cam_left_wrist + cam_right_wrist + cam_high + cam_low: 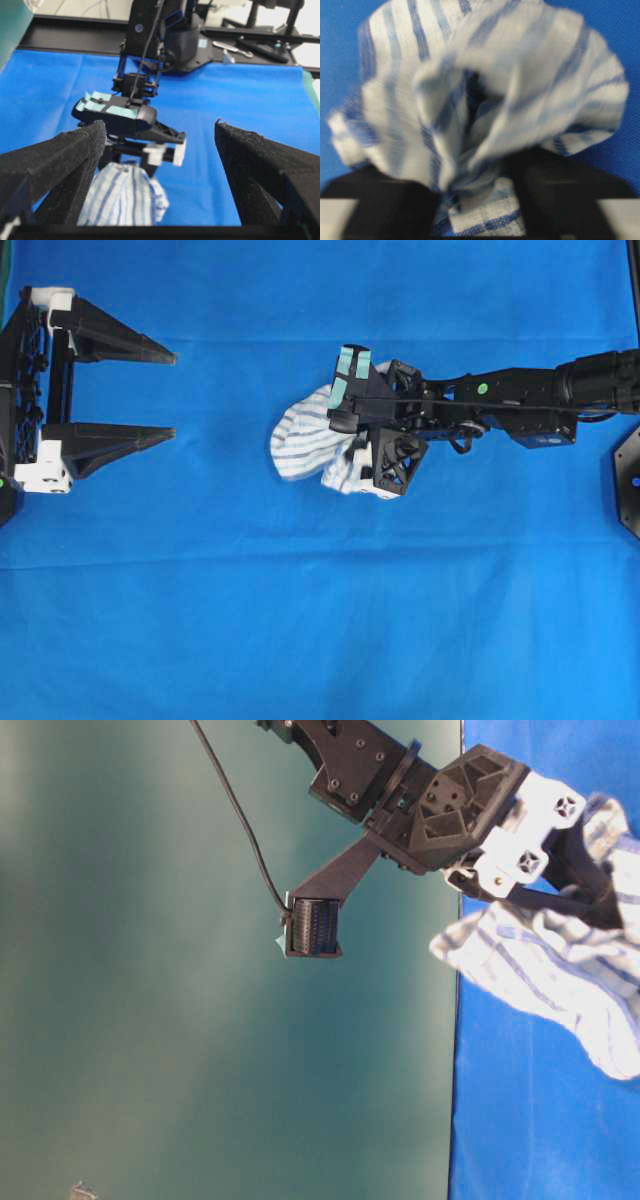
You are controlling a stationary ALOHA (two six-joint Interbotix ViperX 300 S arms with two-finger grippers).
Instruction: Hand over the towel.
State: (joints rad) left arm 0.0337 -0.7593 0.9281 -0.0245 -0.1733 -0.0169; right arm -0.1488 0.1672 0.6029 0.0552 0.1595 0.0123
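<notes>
Looking at the towel [300,440]: you've got it bunched up near the middle of the scene, white with thin blue stripes, hanging at the right pincer [350,425]. In the right wrist view it fills the frame, blurred, with its lower folds tucked between the two dark fingers [375,200]. Whether those fingers are pinching the cloth or spread around it, you can't tell from these views. In the table-level view both fingers reach into or against the cloth. Your left pincer [170,395] sits at the left side, well apart from the towel, fingers spread wide and pointing toward it, nothing between them. Blue cloth [320,620] covers the tabletop under everything.
</notes>
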